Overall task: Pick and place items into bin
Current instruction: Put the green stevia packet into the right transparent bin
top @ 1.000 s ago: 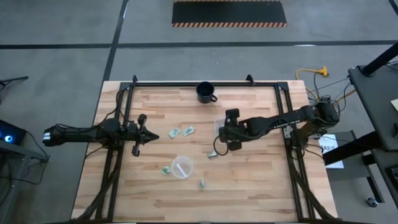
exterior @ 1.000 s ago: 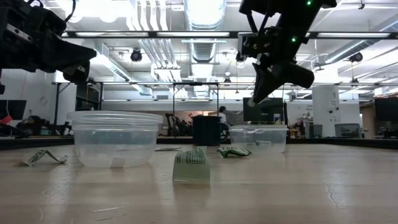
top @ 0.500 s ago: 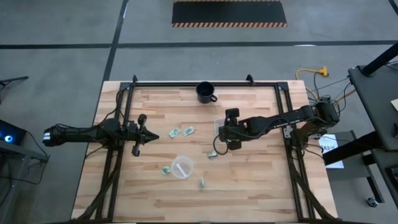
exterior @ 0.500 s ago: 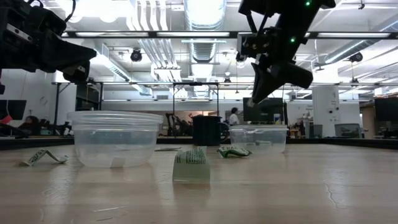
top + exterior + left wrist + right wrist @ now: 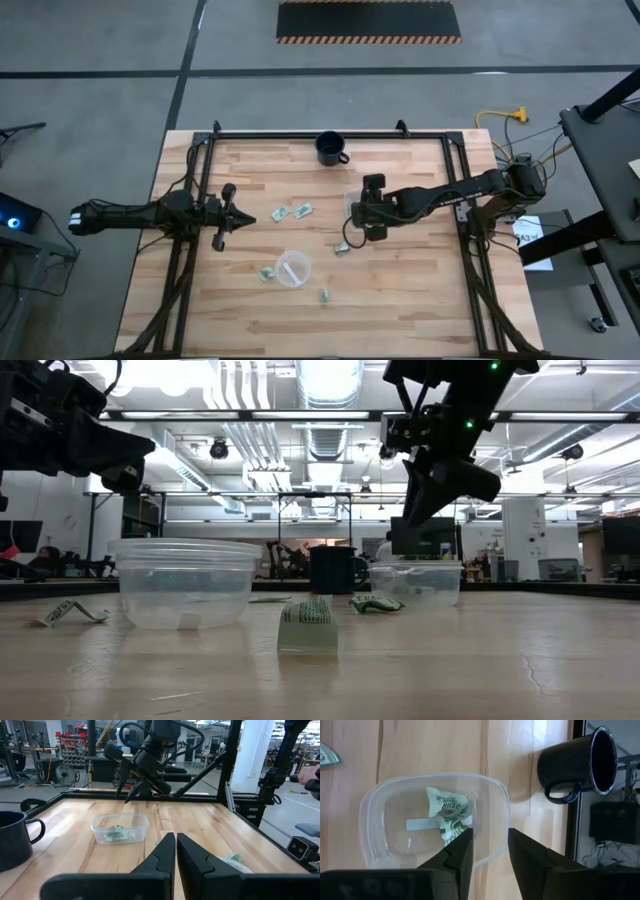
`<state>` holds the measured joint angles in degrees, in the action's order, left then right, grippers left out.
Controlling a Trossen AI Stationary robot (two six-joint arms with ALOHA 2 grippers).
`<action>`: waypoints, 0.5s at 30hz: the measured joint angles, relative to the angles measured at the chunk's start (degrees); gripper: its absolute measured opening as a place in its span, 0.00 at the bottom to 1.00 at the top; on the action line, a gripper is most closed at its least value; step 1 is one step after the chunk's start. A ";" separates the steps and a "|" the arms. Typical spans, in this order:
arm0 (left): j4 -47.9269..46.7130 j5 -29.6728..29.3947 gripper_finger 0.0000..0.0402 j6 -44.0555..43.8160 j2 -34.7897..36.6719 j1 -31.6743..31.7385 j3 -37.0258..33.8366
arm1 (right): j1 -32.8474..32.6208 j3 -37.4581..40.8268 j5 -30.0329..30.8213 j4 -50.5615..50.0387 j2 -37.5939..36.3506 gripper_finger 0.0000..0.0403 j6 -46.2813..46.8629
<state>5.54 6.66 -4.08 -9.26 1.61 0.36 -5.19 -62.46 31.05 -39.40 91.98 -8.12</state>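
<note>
Here we saw the right pincer [image 5: 487,851] poised above a clear rectangular bin [image 5: 375,810], its fingers parted and empty — inside the bin lay crumpled green-and-white wrapped items [image 5: 449,814]. In the high view the right pincer [image 5: 357,209] hung over the middle of the wooden surface [image 5: 400,290], with the black mug [image 5: 330,148] near the far edge. The left pincer [image 5: 244,219] waited over the left half of the surface, its fingers pressed together and empty, as the left wrist view showed [image 5: 175,851]. Loose items lay scattered on the surface: a pair [image 5: 291,212] between the two arms, one [image 5: 342,249] just beside the right arm's wrist, one [image 5: 267,274] touching or nearly touching a round clear container [image 5: 293,268], and one [image 5: 325,296] nearer the front edge. In the low view the round container [image 5: 184,580] stood at the left, the bin [image 5: 416,582] farther back under the right pincer [image 5: 422,500] — a single item [image 5: 307,623] stood upright in the foreground.
</note>
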 joint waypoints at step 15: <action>-0.01 0.00 0.00 0.01 0.00 0.00 0.00 | -0.04 0.00 -0.09 1.23 0.00 0.44 3.06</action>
<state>5.53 6.66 -4.07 -9.26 1.61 0.36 -5.23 -62.45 30.96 -38.17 91.98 -5.07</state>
